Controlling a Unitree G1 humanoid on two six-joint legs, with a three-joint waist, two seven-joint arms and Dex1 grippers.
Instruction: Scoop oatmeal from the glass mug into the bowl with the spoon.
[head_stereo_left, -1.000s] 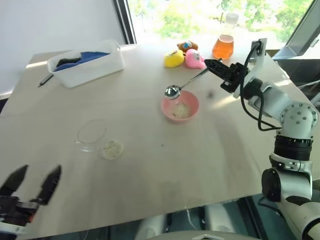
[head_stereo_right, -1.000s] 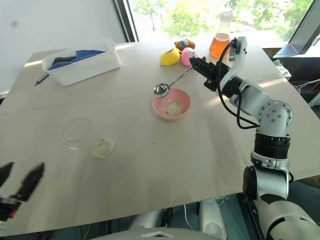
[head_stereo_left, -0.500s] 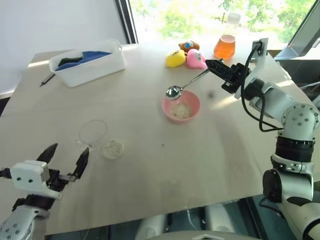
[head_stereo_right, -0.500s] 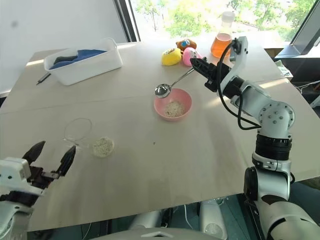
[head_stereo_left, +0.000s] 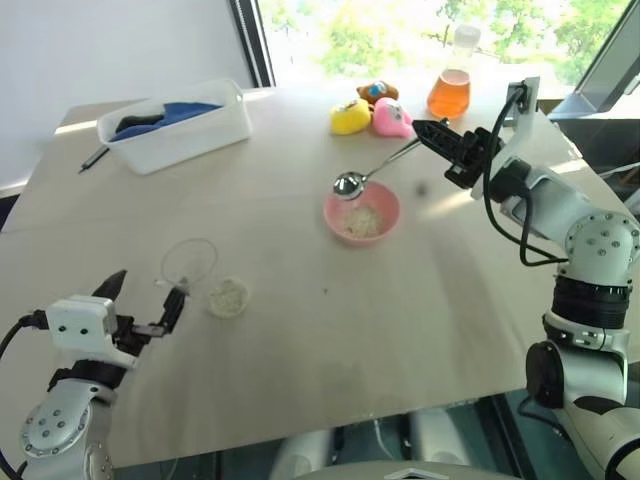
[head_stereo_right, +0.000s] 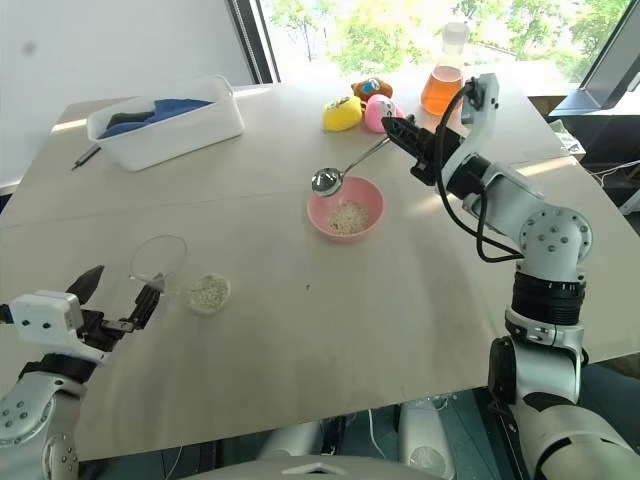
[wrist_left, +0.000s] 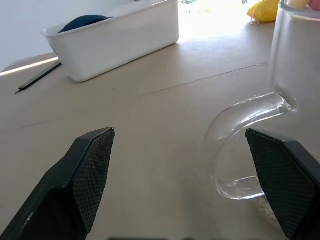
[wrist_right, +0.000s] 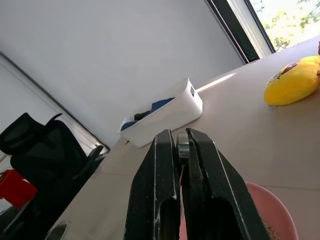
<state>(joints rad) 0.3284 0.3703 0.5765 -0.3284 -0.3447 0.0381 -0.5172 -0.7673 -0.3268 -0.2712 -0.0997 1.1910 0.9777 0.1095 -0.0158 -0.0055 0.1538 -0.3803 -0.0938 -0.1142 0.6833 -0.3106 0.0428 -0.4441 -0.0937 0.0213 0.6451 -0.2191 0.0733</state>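
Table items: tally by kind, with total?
Mug: 1
Bowl: 1
Spoon: 1
Tub: 1
Flask: 1
Plush toys: 3, yellow, pink, brown
Pen: 1
Oatmeal heaps: 2, in mug, in bowl
Total: 11
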